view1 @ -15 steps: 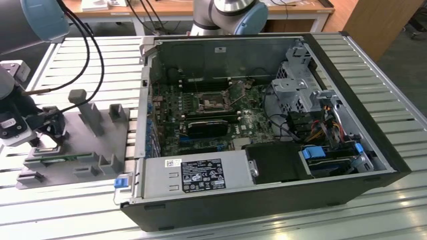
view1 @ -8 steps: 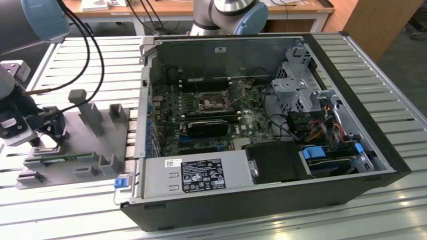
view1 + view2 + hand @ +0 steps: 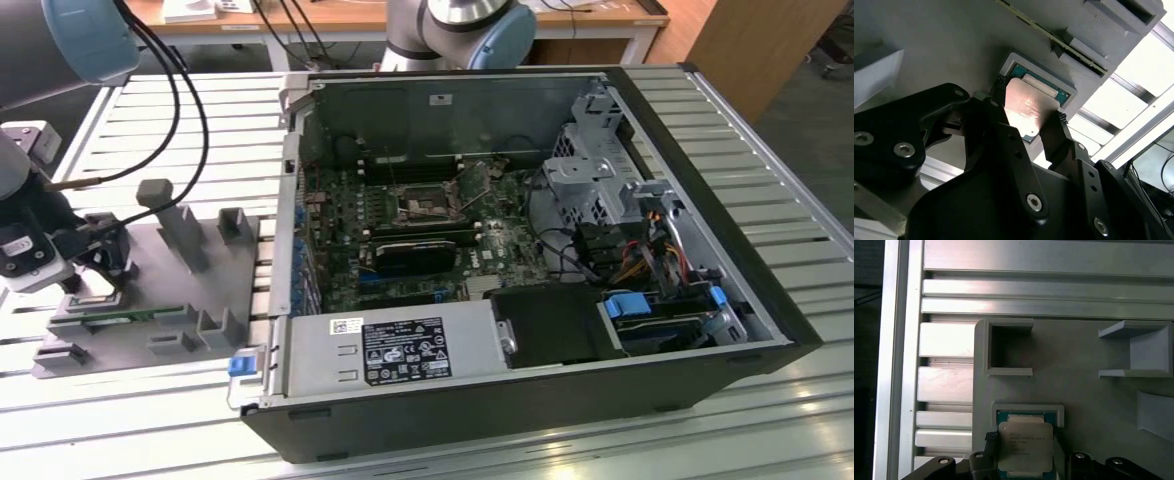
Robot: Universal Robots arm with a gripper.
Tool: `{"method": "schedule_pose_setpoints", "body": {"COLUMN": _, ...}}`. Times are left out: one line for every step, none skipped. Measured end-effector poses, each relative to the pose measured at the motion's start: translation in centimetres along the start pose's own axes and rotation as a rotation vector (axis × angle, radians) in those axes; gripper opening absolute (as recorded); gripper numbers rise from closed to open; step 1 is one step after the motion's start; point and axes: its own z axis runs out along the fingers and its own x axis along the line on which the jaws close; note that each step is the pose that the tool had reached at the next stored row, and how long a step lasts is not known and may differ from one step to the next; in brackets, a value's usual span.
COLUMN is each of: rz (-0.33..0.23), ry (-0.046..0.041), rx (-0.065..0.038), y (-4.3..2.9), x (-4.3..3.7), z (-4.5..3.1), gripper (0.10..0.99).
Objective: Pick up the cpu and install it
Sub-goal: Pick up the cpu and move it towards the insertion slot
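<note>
The pick-up step is in hand: the cpu [image 3: 1025, 445] lies flat in its shallow pocket [image 3: 1026, 407] on the grey fixture plate [image 3: 1079, 390]. The gripper [image 3: 1028, 104] is down over it, jaws narrowed to the chip's width and seemingly touching two opposite edges. By my judgement the chip is grasped but not raised, so getting it free calls for a straight, level lift clear of the pocket walls, with the open computer case [image 3: 534, 400] waiting beside the plate.

The cpu [image 3: 1025, 445] is a shiny silver square chip, lying flat in the grey fixture's [image 3: 1094, 405] square pocket.
</note>
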Motion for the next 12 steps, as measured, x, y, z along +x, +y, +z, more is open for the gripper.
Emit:
{"method": "schedule_pose_setpoints", "body": {"rz": 0.0, "ry": -0.0001, "rx": 0.0, "y": 0.0, "x": 0.0, "z": 0.0, "gripper": 0.529}}
{"method": "schedule_pose_setpoints", "body": {"rz": 0.0, "ry": -0.0002, "rx": 0.0, "y": 0.0, "x": 0.0, "z": -0.01, "gripper": 0.529}}
{"method": "schedule_pose_setpoints", "body": {"rz": 0.0, "ry": -0.0001, "rx": 0.0, "y": 0.0, "x": 0.0, "z": -0.04, "gripper": 0.529}}
{"method": "schedule_pose_setpoints", "body": {"rz": 0.0, "ry": -0.0001, "rx": 0.0, "y": 0.01, "x": 0.0, "z": -0.08, "gripper": 0.529}}
{"method": "schedule_pose_setpoints", "body": {"rz": 0.0, "ry": -0.0001, "rx": 0.0, "y": 0.01, "x": 0.0, "z": -0.14, "gripper": 0.529}}
{"method": "schedule_pose_setpoints", "body": {"rz": 0.0, "ry": 0.0, "rx": 0.0, "y": 0.01, "x": 0.0, "z": -0.25, "gripper": 0.529}}
{"method": "schedule_pose_setpoints", "body": {"rz": 0.0, "ry": 0.0001, "rx": 0.0, "y": 0.02, "x": 0.0, "z": -0.37, "gripper": 0.529}}
{"method": "schedule_pose_setpoints", "body": {"rz": 0.0, "ry": 0.0, "rx": 0.0, "y": 0.02, "x": 0.0, "z": -0.47, "gripper": 0.529}}
{"method": "schedule_pose_setpoints", "body": {"rz": 0.0, "ry": 0.0, "rx": 0.0, "y": 0.03, "x": 0.0, "z": -0.57, "gripper": 0.529}}
{"method": "schedule_pose_setpoints", "body": {"rz": 0.0, "ry": 0.0, "rx": 0.0, "y": 0.03, "x": 0.0, "z": -0.68, "gripper": 0.529}}
{"method": "schedule_pose_setpoints", "body": {"rz": 0.0, "ry": 0.0001, "rx": 0.0, "y": 0.04, "x": 0.0, "z": -0.86, "gripper": 0.529}}
{"method": "schedule_pose_setpoints", "body": {"rz": 0.0, "ry": 0.0001, "rx": 0.0, "y": 0.05, "x": 0.0, "z": -1.05, "gripper": 0.529}}
